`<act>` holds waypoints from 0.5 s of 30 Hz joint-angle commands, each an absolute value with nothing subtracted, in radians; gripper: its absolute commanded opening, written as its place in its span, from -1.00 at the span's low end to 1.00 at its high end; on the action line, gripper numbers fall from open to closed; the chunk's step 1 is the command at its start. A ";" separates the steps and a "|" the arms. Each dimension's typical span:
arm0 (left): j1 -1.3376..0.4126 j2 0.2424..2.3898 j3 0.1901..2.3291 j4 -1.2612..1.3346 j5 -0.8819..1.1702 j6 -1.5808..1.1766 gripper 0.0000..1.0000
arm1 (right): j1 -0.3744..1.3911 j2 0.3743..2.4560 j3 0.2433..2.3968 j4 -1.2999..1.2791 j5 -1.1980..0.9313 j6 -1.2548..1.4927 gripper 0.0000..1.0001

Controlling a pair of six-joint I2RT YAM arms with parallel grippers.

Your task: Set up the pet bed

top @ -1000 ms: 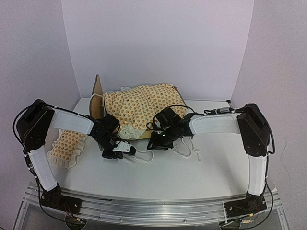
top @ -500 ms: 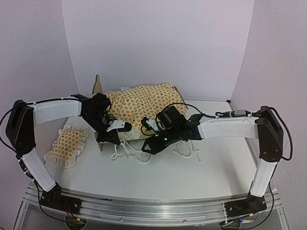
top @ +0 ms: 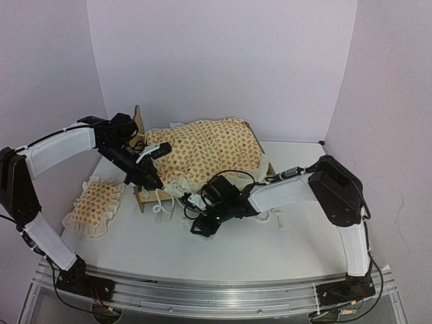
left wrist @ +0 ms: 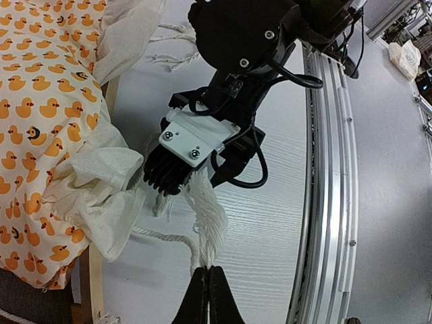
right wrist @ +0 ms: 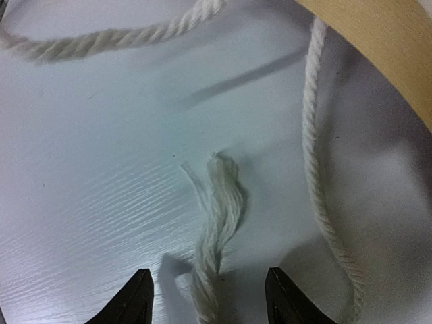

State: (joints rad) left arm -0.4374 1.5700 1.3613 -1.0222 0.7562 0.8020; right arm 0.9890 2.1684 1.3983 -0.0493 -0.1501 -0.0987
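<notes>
The light-wood pet bed (top: 140,197) stands at the back with the cream duck-print bedding (top: 206,150) heaped on it; the bedding also shows in the left wrist view (left wrist: 40,101). The matching pillow (top: 94,206) lies on the table left of the bed. My left gripper (top: 154,182) is at the bed's near left corner, shut on the white tassel (left wrist: 208,226) of a tie cord (left wrist: 165,237). My right gripper (top: 201,226) is low over the table in front of the bed, open, with a frayed tassel (right wrist: 217,223) between its fingers (right wrist: 133,297).
Loose white tie cords (top: 266,210) trail on the table in front of the bed. A cord (right wrist: 317,169) runs beside the wooden frame edge (right wrist: 385,47). The metal rail (left wrist: 324,169) marks the table's near edge. Walls enclose the back and sides.
My left gripper has risen at the bed's near left corner, holding the tassel. My right gripper has moved left and nearer, down onto the table by the cords.
</notes>
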 commanded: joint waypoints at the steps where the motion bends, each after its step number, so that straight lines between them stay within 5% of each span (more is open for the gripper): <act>1: -0.431 1.543 1.406 -1.022 0.814 0.727 -1.00 | 1.007 2.190 1.407 -0.031 -0.058 -0.119 0.05; 7: -0.430 1.555 1.441 -1.001 0.831 0.678 -1.00 | 1.057 2.158 1.341 -0.042 -0.114 -0.135 -0.98; 15: -0.432 1.599 1.496 -0.993 0.923 0.657 -1.00 | 1.152 1.975 1.340 -0.042 -0.242 -0.139 -1.00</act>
